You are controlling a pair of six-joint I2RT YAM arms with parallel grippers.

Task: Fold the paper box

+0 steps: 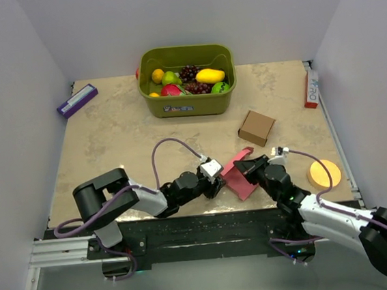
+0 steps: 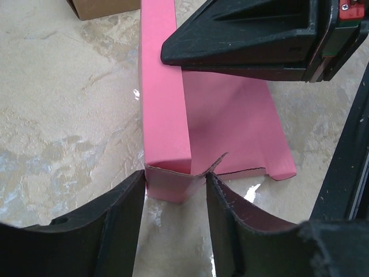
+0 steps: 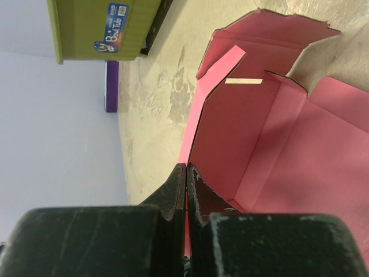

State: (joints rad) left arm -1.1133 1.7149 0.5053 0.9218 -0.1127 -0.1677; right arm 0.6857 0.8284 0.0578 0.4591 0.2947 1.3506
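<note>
Beige marbled tabletop [image 1: 111, 139], plain pale walls [image 1: 11, 101] on three sides. Paper box [image 1: 240, 178] — pink, half-formed, flaps loose — lies at 6 o'clock by the near edge. Right gripper [image 3: 185, 173] clenched on one side wall of it. Left gripper [image 2: 176, 190] jaws apart, straddling its end flap. Green fruit tub [image 1: 187, 97] at 12 o'clock, purple item [image 1: 77, 100] at 10, orange disc [image 1: 324, 173] at 4 — brown box [image 1: 256, 127] just beyond the pink one.

Place: robot lab test cell
Walls [image 1: 11, 101]: plain white panels around the counter [image 1: 111, 139]
Robots: left arm [image 1: 136, 195], right arm [image 1: 331, 217], on a rail [image 1: 60, 252]
Props: bin [image 1: 190, 105] of fruit [image 1: 209, 75]
</note>
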